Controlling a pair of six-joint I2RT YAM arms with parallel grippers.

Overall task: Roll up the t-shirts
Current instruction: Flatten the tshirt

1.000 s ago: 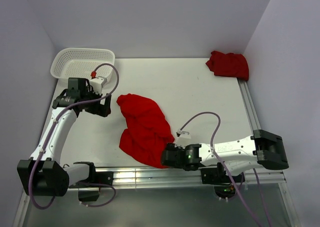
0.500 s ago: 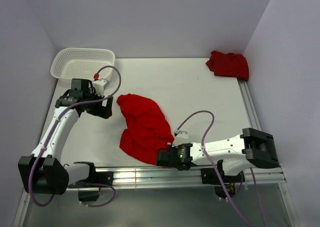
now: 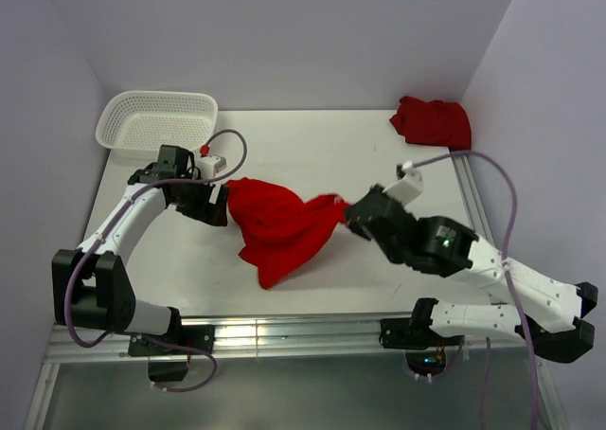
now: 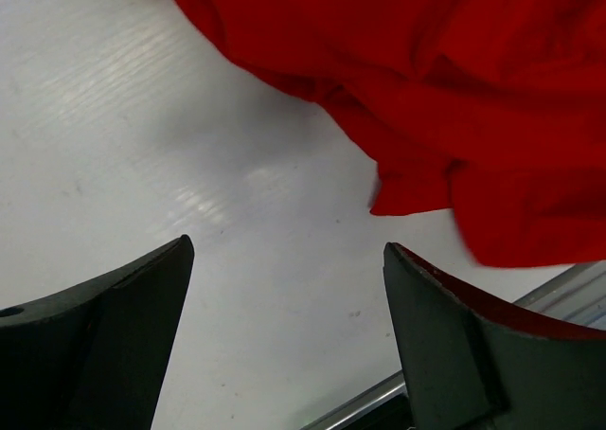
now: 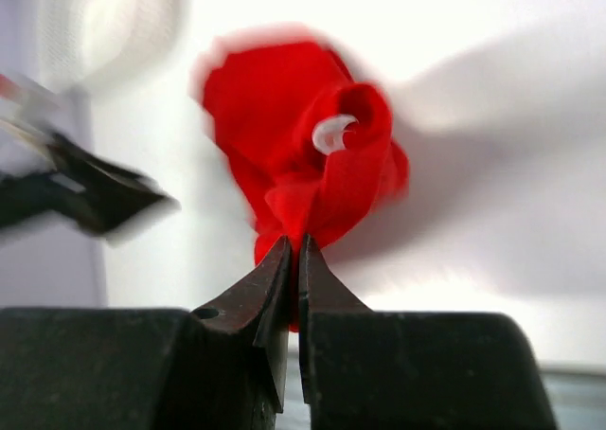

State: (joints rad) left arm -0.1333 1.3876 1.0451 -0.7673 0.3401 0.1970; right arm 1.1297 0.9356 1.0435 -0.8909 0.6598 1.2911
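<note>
Pinching an edge of the red t-shirt (image 3: pixel 284 226) over the table (image 3: pixel 360 155), right gripper (image 3: pixel 347 209) is holding it stretched, likely for spreading, while left gripper (image 3: pixel 220 206) is hovering wide open at its opposite edge.

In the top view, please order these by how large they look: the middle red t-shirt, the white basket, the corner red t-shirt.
Largest: the middle red t-shirt and the white mesh basket, nearly alike, so unranked.
Smallest: the bunched red t-shirt in the far right corner.
</note>
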